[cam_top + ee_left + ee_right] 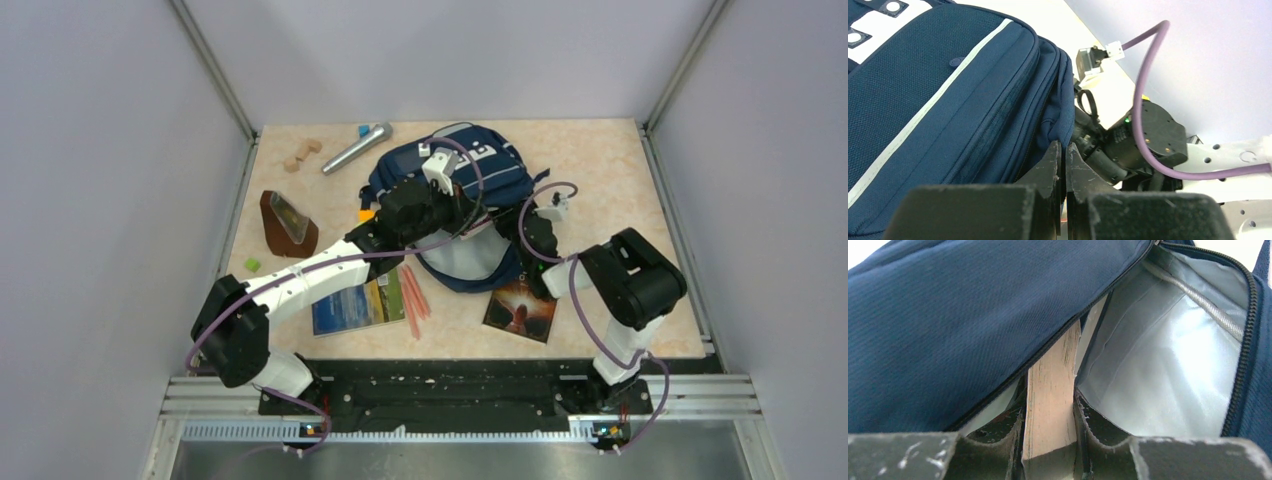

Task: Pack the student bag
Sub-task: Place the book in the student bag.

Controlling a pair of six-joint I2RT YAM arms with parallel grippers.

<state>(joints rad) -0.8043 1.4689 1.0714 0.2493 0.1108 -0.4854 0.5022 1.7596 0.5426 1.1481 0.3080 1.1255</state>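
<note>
The student bag (478, 165), navy with light grey stripes, lies at the back middle of the table with its mouth toward the arms and its pale lining (1168, 365) showing. My left gripper (1064, 147) is shut on a fold of the student bag's (938, 100) edge fabric, pinched between its tips. My right gripper (1050, 402) is shut on a flat piece of light wood (1053, 365). The far end of the wood pokes under the student bag's (958, 315) zipped flap and into the opening. In the top view both gripper tips are hidden by the wrists and the bag.
A silver microphone (356, 148) and small wooden blocks (302, 155) lie at the back left. A brown wedge-shaped object (288, 224) stands at the left. Near the front lie a book (357, 302), red pencils (413, 297) and a darker book (520, 310).
</note>
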